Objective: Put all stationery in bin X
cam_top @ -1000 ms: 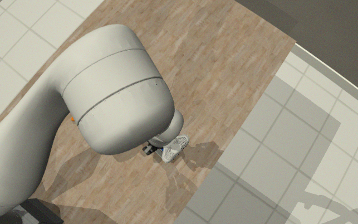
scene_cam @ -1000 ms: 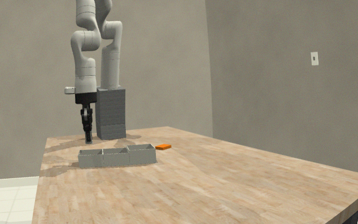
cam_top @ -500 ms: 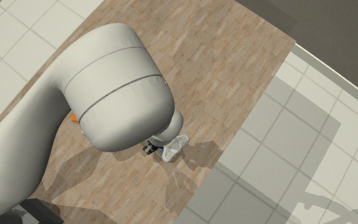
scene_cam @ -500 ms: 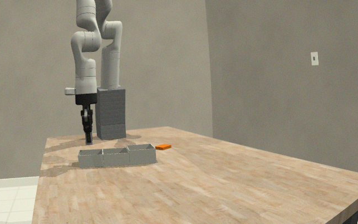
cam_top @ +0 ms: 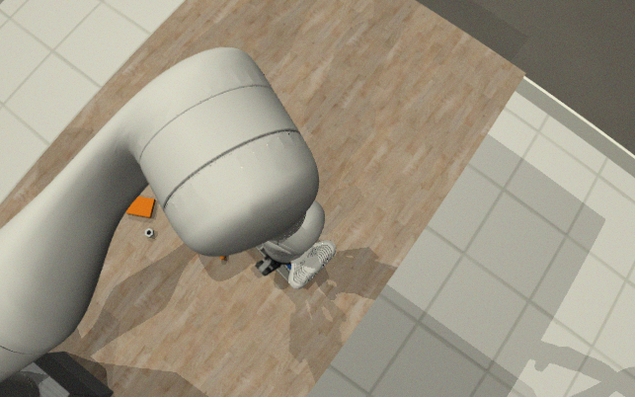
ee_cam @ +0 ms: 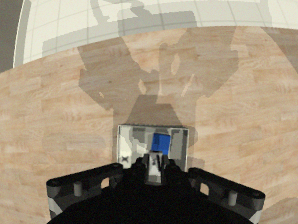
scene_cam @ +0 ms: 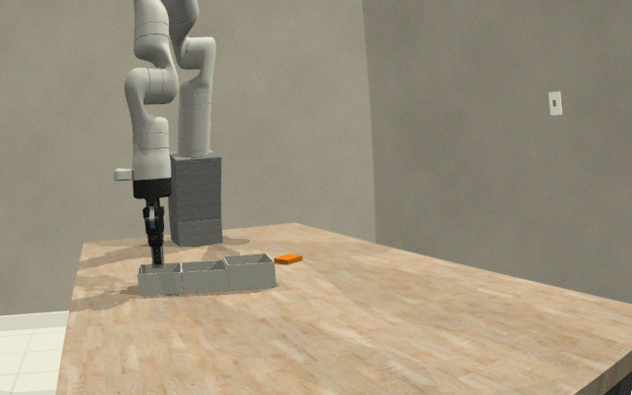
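Note:
My gripper (scene_cam: 157, 263) (ee_cam: 155, 162) points down over the bin marked X (scene_cam: 159, 284) (ee_cam: 124, 148), its fingertips at rim height in the exterior view. It is nearly closed, with what looks like a small light grey thing between the fingertips; its shape is hard to make out. A blue block (ee_cam: 161, 143) (cam_top: 288, 266) lies in the bin marked X, just beyond the fingertips in the wrist view. A small orange thing (cam_top: 222, 257) shows on the table at the arm's lower edge in the top view. The arm hides much of the bins there.
The middle bin (scene_cam: 204, 279) and the far bin (scene_cam: 251, 275) adjoin the bin marked X in a row. A flat orange block (cam_top: 141, 206) (scene_cam: 288, 258) and a small nut-like ring (cam_top: 149, 228) lie on the table. The table edge is beyond the bin in the wrist view.

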`<state>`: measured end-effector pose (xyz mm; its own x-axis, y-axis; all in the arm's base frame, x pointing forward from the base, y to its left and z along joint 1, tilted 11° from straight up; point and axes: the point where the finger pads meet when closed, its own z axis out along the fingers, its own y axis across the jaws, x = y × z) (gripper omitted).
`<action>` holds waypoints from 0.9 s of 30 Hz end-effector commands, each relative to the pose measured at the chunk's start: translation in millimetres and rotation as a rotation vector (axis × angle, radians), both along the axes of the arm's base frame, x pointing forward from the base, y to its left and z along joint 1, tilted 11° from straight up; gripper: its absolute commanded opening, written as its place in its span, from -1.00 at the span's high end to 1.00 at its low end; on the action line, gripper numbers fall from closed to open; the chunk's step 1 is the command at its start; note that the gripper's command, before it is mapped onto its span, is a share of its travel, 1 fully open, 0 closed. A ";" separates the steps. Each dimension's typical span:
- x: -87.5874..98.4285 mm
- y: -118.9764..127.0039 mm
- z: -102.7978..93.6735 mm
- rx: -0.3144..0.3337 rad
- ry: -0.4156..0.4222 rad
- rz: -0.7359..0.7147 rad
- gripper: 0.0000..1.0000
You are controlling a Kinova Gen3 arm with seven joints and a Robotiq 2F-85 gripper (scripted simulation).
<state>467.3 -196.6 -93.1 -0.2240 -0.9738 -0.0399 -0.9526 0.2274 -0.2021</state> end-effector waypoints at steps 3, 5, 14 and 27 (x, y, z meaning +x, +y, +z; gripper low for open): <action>0.1 2.9 -10.9 0.003 0.006 0.004 0.80; -0.4 3.5 -11.0 0.003 0.006 0.004 0.80; -0.3 3.4 -11.0 0.003 0.006 0.004 0.80; -0.1 3.1 -10.9 0.003 0.006 0.004 0.41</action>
<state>466.7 -193.1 -104.8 -0.2207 -0.9744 -0.0419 -0.9549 0.2246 -0.1942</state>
